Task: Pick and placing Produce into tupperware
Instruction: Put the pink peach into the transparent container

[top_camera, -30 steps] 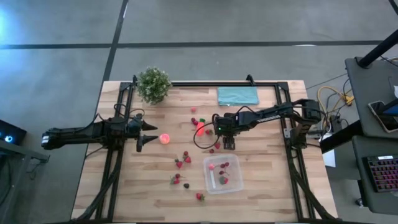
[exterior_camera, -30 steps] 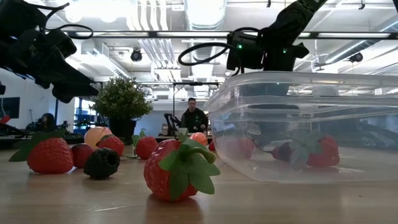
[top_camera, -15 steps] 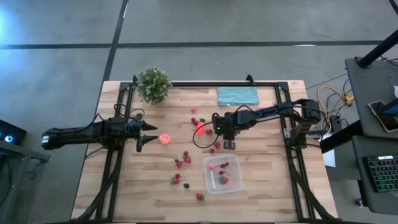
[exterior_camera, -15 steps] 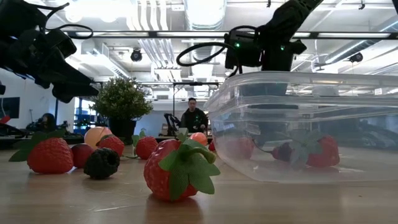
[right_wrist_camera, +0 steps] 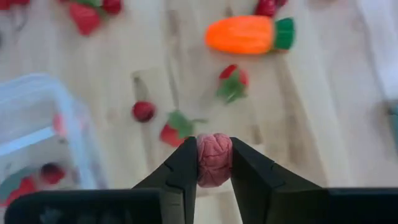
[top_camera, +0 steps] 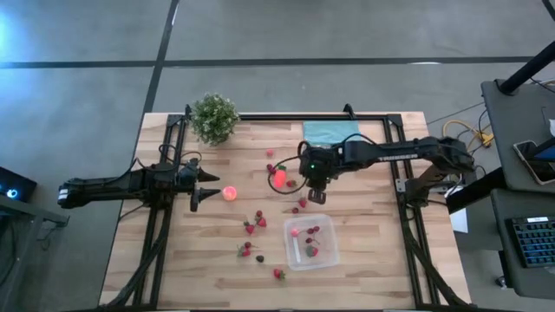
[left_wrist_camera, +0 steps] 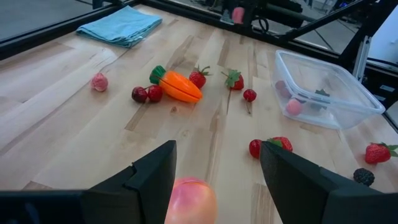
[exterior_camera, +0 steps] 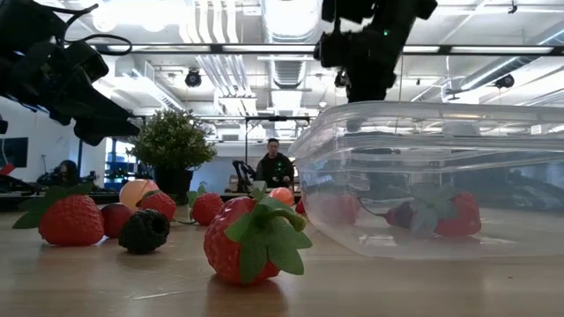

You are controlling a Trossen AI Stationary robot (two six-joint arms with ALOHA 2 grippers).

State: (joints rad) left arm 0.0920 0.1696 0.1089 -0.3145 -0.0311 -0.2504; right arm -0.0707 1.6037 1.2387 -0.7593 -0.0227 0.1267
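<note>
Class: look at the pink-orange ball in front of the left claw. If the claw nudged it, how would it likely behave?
The pink-orange ball looks round and smooth, so it would probably roll across the flat table. It seems small against the left claw, so it is likely light and easily knocked away.

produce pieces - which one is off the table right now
The bumpy pink berry, pinched between the right gripper's fingers above the table. Every other piece lies on the wood or in the tupperware.

Grey concrete floor point(top_camera: 347, 30), wooden table point(top_camera: 364, 269), bright ceiling lights point(exterior_camera: 291, 18)
</note>
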